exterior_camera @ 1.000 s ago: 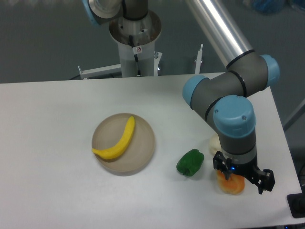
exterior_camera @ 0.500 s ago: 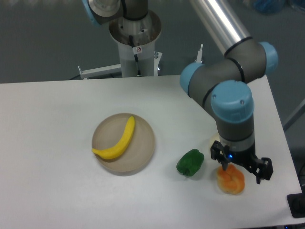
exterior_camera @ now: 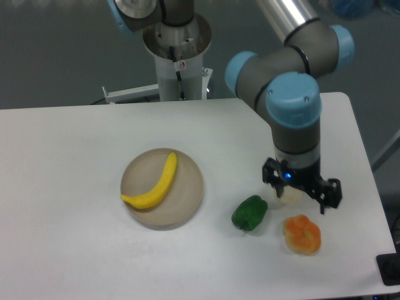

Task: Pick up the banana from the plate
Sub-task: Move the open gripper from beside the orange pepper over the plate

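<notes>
Glossy yellow curved banana (exterior_camera: 155,184) lies diagonally across round beige-tan plate (exterior_camera: 187,205), mid-tabletop toward the front edge. Two-finger gripper (exterior_camera: 302,191) hangs near the right edge, fingers spread, holding nothing, over a pale object between green bell pepper (exterior_camera: 249,212) and lumpy orange bread roll. Well apart from banana; approach not begun.

A single fixed camera looks down at an angle from the front edge of a white rectangular table (exterior_camera: 75,187), facing the robot's grey cylindrical base pedestal (exterior_camera: 178,56) at the far side. It sits at medium distance, showing most of the tabletop.
</notes>
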`<state>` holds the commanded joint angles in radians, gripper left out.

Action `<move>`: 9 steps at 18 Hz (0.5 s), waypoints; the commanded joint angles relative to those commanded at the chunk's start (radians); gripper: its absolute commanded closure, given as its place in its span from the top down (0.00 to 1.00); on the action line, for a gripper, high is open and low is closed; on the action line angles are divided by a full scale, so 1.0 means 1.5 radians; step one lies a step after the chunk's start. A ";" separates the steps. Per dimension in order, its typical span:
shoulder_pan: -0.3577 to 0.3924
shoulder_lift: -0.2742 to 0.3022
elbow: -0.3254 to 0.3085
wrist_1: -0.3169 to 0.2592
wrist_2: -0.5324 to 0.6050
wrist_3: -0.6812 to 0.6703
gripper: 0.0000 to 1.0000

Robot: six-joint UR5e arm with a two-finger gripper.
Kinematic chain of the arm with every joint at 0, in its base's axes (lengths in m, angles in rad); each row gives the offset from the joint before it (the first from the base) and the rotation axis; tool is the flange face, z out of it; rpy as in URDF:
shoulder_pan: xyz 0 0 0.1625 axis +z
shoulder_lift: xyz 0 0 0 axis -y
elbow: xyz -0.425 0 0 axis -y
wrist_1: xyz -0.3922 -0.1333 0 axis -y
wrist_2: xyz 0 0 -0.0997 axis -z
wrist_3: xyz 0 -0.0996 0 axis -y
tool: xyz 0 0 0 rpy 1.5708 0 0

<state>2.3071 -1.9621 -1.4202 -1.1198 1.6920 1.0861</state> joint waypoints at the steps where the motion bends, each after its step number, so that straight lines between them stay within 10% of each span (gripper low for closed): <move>1: -0.002 0.004 -0.018 -0.001 -0.001 -0.001 1.00; 9: -0.011 0.071 -0.156 -0.016 -0.085 -0.118 1.00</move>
<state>2.2903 -1.8562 -1.6549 -1.1444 1.5648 0.9083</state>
